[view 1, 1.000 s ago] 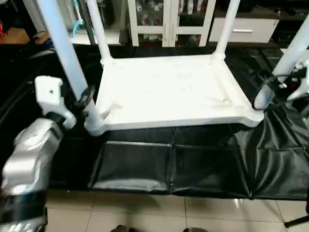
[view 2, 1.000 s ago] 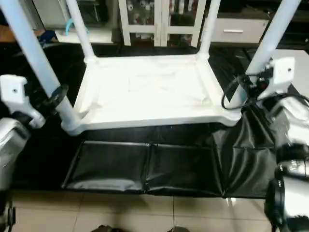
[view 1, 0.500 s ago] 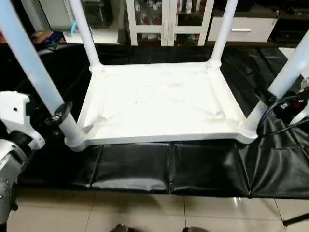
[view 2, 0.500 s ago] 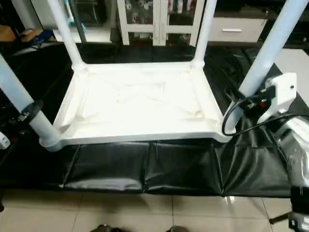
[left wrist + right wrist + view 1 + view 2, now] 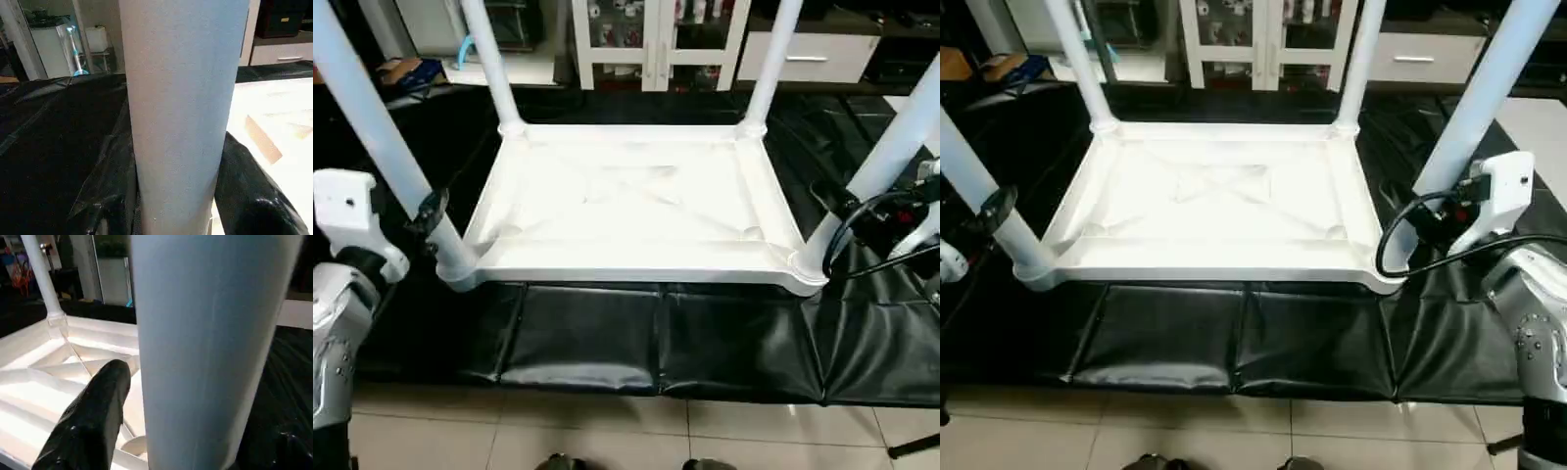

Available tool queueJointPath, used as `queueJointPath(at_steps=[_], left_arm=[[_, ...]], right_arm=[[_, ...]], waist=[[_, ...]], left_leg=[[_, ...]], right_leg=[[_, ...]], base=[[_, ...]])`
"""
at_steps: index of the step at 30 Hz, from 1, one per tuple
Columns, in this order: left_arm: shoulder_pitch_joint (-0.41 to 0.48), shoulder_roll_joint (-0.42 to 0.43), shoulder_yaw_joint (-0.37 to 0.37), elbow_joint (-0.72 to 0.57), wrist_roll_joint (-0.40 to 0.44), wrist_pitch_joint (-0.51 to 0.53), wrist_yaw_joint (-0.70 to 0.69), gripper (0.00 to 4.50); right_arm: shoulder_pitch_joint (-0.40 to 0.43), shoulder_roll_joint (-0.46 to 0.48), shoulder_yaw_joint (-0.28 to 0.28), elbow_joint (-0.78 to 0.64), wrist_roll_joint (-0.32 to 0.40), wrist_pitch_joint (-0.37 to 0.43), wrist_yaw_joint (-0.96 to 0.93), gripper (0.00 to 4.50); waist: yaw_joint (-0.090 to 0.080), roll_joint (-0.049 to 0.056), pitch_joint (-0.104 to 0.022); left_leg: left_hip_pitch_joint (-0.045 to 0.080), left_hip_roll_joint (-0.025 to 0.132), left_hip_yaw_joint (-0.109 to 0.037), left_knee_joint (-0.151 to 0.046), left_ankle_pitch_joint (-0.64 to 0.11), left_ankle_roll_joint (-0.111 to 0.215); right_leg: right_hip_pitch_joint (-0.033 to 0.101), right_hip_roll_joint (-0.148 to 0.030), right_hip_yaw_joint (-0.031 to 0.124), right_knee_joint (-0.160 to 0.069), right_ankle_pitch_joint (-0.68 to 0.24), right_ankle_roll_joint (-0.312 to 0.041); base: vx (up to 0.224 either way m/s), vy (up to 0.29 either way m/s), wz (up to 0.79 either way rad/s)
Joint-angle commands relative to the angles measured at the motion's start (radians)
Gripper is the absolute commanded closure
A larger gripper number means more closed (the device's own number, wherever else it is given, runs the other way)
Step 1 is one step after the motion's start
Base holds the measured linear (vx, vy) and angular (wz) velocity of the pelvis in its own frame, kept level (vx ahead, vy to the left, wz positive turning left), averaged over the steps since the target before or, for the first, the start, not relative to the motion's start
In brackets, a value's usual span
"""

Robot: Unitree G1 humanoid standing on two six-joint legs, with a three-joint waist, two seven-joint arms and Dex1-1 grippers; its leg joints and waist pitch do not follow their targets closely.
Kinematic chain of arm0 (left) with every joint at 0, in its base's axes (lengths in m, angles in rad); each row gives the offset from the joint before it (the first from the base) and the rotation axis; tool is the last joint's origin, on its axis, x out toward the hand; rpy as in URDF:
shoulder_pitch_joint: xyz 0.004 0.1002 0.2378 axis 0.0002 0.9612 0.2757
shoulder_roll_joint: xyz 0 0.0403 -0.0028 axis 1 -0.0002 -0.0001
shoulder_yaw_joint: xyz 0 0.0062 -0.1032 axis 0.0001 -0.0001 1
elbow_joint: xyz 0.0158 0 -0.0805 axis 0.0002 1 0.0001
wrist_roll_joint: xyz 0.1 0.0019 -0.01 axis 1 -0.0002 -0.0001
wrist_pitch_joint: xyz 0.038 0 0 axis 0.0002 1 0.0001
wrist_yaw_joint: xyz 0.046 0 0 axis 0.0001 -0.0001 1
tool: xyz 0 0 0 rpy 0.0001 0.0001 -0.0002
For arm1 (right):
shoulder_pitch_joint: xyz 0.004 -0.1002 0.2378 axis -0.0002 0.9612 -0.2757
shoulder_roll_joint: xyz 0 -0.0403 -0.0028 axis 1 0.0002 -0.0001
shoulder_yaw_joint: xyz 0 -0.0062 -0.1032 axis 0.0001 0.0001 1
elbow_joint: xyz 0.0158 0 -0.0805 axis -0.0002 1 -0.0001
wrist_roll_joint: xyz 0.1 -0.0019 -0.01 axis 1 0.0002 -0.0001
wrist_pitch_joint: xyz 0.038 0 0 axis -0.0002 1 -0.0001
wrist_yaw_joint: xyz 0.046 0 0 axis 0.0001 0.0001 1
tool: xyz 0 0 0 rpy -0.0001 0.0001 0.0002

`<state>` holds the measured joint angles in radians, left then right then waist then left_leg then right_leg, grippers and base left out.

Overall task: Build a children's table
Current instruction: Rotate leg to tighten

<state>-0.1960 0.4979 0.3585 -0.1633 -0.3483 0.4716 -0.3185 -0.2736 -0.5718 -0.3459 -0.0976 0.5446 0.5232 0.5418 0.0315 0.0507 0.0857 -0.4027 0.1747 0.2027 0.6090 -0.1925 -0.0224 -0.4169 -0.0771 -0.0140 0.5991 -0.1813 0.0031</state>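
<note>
The left hand (image 5: 429,217) is gripping the near-left leg (image 5: 372,127) of the upturned tabletop (image 5: 636,201), while the right hand (image 5: 1435,211) is sitting half-open around the near-right leg (image 5: 1474,108).

The two head cameras look forward and steeply down from above the near edge of the black-covered table, side by side, sharing the whole upturned white plastic rectangular tabletop (image 5: 626,211) at twelve o'clock. The left wrist camera sits hard against the near-left white tapered tube leg (image 5: 183,112), facing along it toward the room's far side. The right wrist camera is just as close to the near-right white tube leg (image 5: 210,347), looking past it across the ribbed underside toward the far-left white tube leg (image 5: 41,276), which the head views share.
</note>
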Motion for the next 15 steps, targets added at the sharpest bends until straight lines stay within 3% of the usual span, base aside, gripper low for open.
queueJointPath(at_steps=[1, 2, 5, 10, 15], left_arm=[[-0.022, 0.001, -0.019, -0.04, 0.021, -0.026, 0.002, 2.62], [-0.023, -0.001, -0.019, -0.04, 0.02, -0.027, 0.002, 2.62], [0.002, -0.024, 0.007, -0.052, 0.002, -0.038, 0.021, 1.95], [0.029, -0.044, 0.038, -0.07, -0.023, -0.076, 0.015, 1.74], [0.102, -0.086, 0.079, -0.148, -0.084, -0.118, -0.024, 1.43]], right_arm=[[-0.014, 0.009, -0.001, -0.068, 0.036, 0.004, 0.004, 1.24], [-0.015, 0.01, -0.004, -0.068, 0.036, 0.004, 0.001, 1.24], [-0.025, 0.048, -0.047, -0.061, 0.044, -0.04, -0.049, 0.87], [-0.009, 0.08, -0.073, -0.082, 0.062, -0.074, -0.052, 0.6], [0.048, 0.154, -0.137, -0.13, 0.07, -0.186, -0.083, 0.24]], waist=[[-0.001, 0.005, -0.065], [0.0, 0.005, -0.065], [0.001, 0.006, -0.064], [0.0, 0.007, -0.064], [0.0, 0.007, -0.063]], left_leg=[[0.038, 0.042, -0.025, -0.082, -0.18, 0.024], [0.038, 0.042, -0.026, -0.082, -0.175, 0.025], [0.039, 0.044, -0.025, -0.083, -0.18, 0.024], [0.037, 0.044, -0.026, -0.085, -0.19, 0.019], [0.036, 0.046, -0.025, -0.087, -0.191, 0.023]], right_leg=[[0.035, -0.039, 0.018, -0.063, -0.093, -0.202], [0.035, -0.039, 0.017, -0.062, -0.09, -0.203], [0.034, -0.04, 0.017, -0.063, -0.108, -0.206], [0.036, -0.039, 0.016, -0.063, -0.105, -0.197], [0.035, -0.04, 0.017, -0.066, -0.114, -0.187]], base=[[0.0, 0.0, 0.0], [0.0, 0.0, 0.0], [0.0, 0.0, 0.0], [0.0, 0.0, 0.0], [0.0, 0.0, 0.0]])
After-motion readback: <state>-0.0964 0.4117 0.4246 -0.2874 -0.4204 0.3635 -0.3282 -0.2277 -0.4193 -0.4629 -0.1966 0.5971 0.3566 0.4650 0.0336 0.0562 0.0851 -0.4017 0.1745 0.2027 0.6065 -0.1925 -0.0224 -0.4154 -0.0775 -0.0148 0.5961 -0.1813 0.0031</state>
